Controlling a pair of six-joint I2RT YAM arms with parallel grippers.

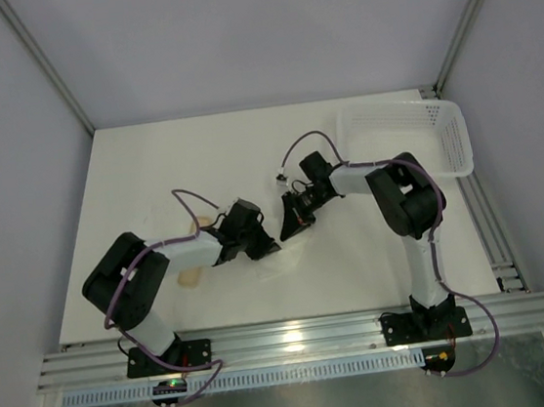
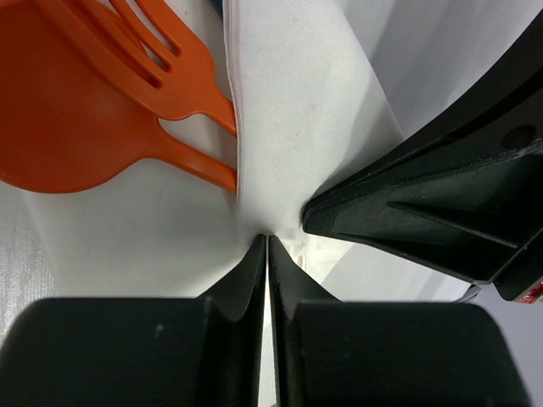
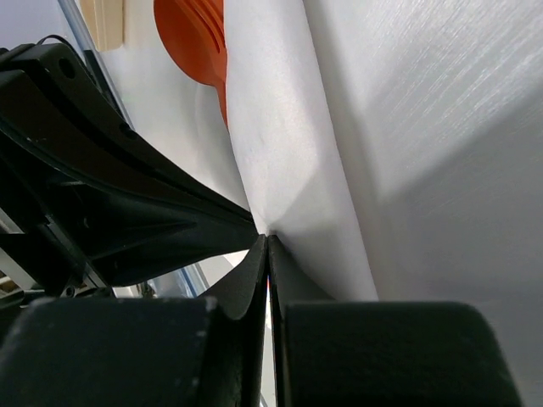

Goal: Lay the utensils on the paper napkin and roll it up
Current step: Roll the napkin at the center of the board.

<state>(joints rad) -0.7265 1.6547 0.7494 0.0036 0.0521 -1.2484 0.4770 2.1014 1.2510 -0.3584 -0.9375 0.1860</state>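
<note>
L tool point(image 2: 268, 239), R tool point(image 3: 267, 239) both clamped on napkin point(image 2: 297, 110); orange spoon point(image 2: 59, 127) seemingly tucked under it

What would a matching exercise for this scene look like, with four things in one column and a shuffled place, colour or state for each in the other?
Column one:
1 basket
2 spoon
3 paper napkin
4 left gripper

Column two:
A black, shut on the paper napkin
B orange
C far right corner of the table
D white and folded

Pairs: 1-C, 2-B, 3-D, 4-A.
</note>
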